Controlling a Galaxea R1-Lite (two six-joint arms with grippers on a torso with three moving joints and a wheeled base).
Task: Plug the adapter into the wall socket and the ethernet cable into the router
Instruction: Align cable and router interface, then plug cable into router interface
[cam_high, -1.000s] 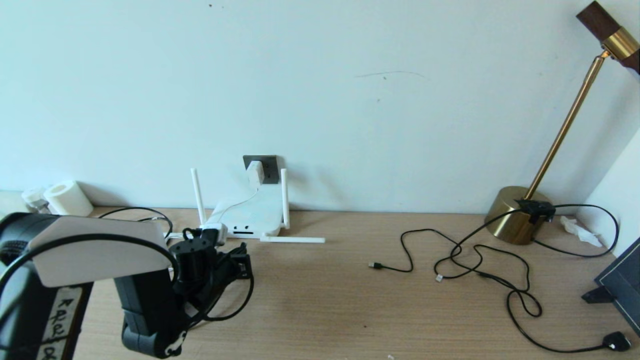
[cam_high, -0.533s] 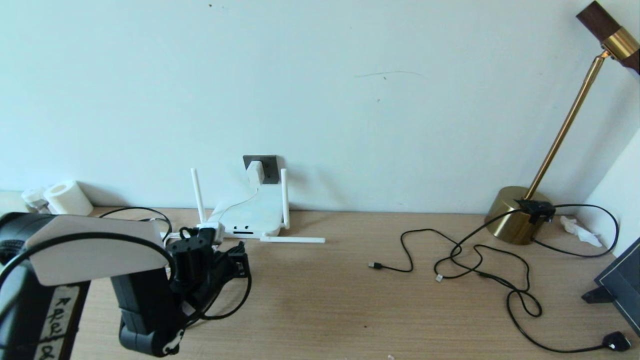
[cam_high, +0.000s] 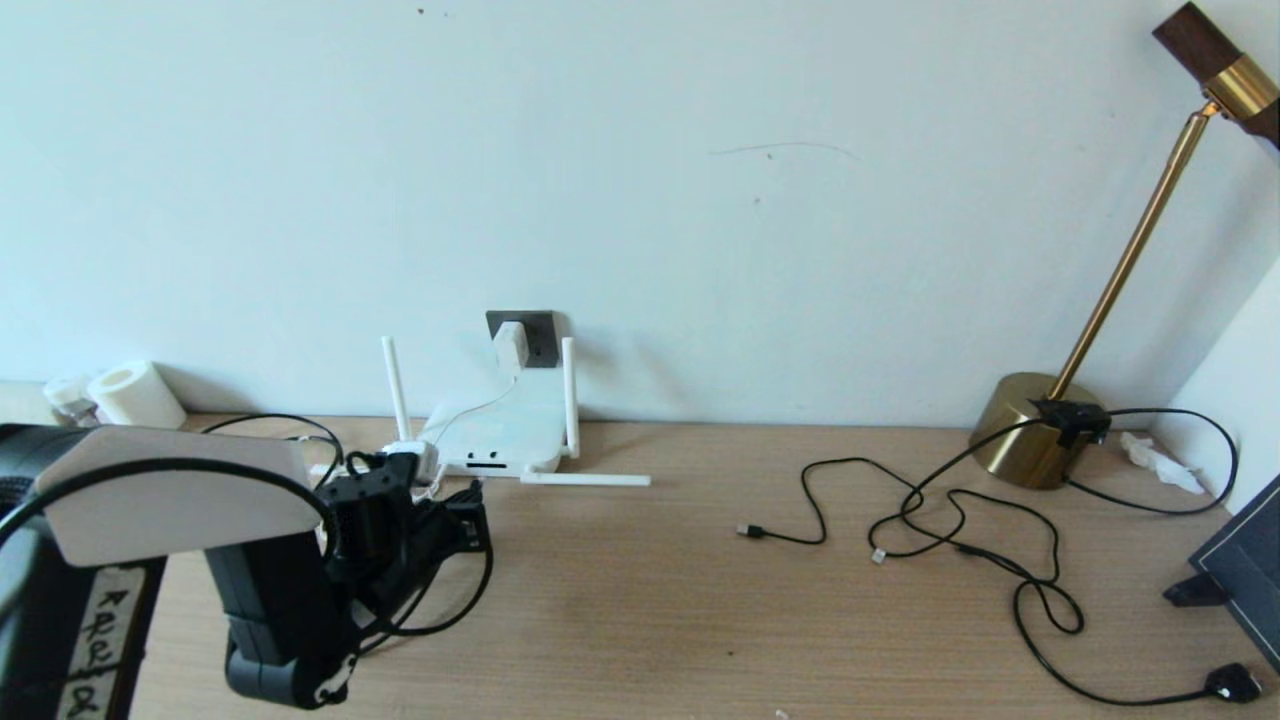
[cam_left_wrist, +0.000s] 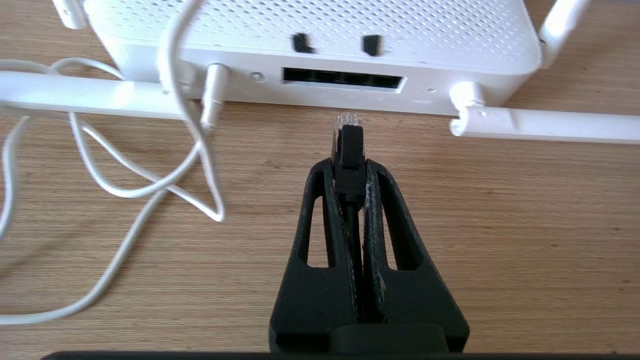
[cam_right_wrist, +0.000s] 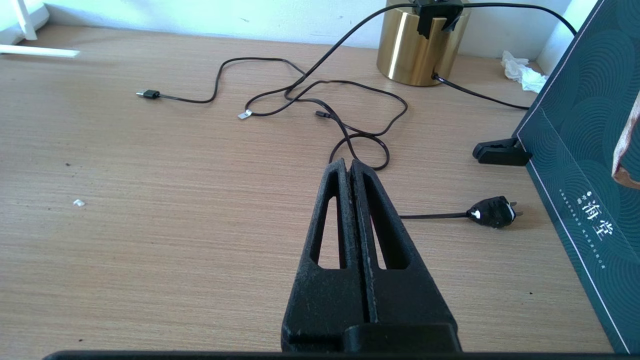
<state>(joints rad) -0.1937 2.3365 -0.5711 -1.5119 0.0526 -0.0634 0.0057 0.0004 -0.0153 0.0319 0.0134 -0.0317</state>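
Ethernet step in hand: left gripper carries the plug toward the router ports; adapter already sits in the wall socket.

At the table's back-left, the left gripper (cam_left_wrist: 349, 167) pinches the ethernet cable (cam_left_wrist: 348, 145) just behind its clear connector, which points at the router (cam_left_wrist: 320, 30) and hangs just short of the dark port slot, a little off its middle, not yet touching. Next move likely calls for lining the connector up with one port and pushing straight in until seated. The adapter (cam_high: 510, 345) is in the wall socket (cam_high: 538, 335) above the router, against the wall. The right gripper (cam_right_wrist: 350, 167) is parked over the table's front-right, fingers pressed together, holding nothing.
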